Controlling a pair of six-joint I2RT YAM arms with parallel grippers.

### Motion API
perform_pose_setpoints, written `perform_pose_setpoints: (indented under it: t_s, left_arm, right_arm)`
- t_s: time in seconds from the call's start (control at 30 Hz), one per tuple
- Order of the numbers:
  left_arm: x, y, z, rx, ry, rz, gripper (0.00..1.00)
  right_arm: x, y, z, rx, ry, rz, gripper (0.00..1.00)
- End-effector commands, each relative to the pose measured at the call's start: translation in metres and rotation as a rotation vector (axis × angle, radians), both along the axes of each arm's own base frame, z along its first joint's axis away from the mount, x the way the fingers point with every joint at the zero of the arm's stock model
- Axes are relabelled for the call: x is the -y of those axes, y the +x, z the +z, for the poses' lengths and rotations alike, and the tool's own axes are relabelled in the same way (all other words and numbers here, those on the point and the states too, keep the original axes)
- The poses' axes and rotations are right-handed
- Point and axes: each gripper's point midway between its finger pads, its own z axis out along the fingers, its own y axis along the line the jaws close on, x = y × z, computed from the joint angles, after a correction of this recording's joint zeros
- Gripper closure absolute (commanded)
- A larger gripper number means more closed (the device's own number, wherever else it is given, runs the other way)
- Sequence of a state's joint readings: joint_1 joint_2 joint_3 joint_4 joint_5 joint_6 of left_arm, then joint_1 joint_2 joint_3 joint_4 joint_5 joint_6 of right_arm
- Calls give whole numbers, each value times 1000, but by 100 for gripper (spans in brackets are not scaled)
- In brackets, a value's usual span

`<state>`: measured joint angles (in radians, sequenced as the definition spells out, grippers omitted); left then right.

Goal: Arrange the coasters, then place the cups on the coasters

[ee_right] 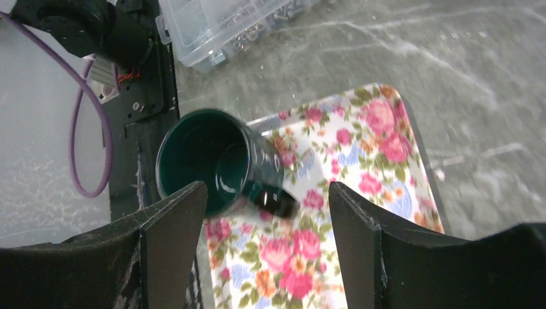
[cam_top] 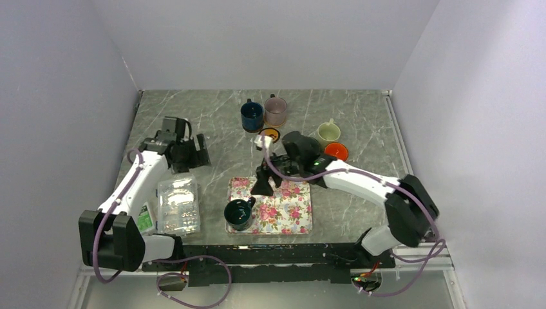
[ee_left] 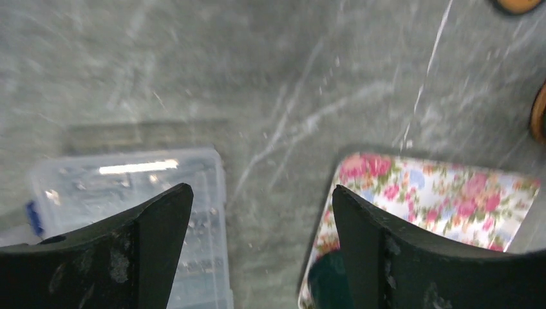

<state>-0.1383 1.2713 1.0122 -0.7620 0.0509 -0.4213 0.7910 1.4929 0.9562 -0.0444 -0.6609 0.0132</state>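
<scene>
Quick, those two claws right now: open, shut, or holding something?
Left gripper: open, holding nothing.
Right gripper: open, holding nothing; the dark green cup sits free on the floral tray.

My counter (cam_top: 360, 109) is grey marble with pale veins, lit evenly. Plain pale walls (cam_top: 257, 38) close it in at the far side, left and right.
</scene>
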Motion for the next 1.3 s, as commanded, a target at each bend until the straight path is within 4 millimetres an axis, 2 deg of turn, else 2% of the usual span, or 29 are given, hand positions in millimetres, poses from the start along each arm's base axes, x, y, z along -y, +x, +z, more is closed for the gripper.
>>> perform_pose_setpoints:
  t_s: [0.0,0.13,0.2,0.3,0.53,0.63,0.73,0.8,0.87,0.97,1.1,1.27]
  left_arm:
    - [-33,51,43,224,51,57,15]
    - [-61,61,47,252,60,100,15]
    - [-71,61,41,242,49,128,15]
    - [-73,60,35,219,-7,145,16]
    - [-79,60,36,223,-12,161,16]
    - [-80,59,35,218,-10,166,16]
    - [-80,59,34,214,-11,167,16]
    - [-80,58,33,211,-10,168,16]
    - [-81,58,33,211,-6,171,16]
    - [-82,58,32,209,-3,174,17]
    - [-81,58,32,208,-10,174,17]
    - [-79,58,30,202,-19,172,17]
  right_arm:
    - [-43,8,9,105,21,92,28]
    - [-56,7,-15,107,-66,116,29]
    - [-59,4,-22,98,-92,140,30]
    - [-63,-3,-32,88,-131,172,31]
    - [-63,-13,-61,80,-232,181,36]
    - [-63,-10,-67,103,-261,152,47]
    - [-59,-1,-62,143,-280,70,69]
    - [-51,9,-57,170,-306,-18,88]
    - [-40,16,-49,182,-316,-109,100]
    - [-18,26,-37,159,-333,-304,100]
    - [24,37,-30,66,-381,-644,100]
    - [72,31,-40,-84,-447,-978,100]
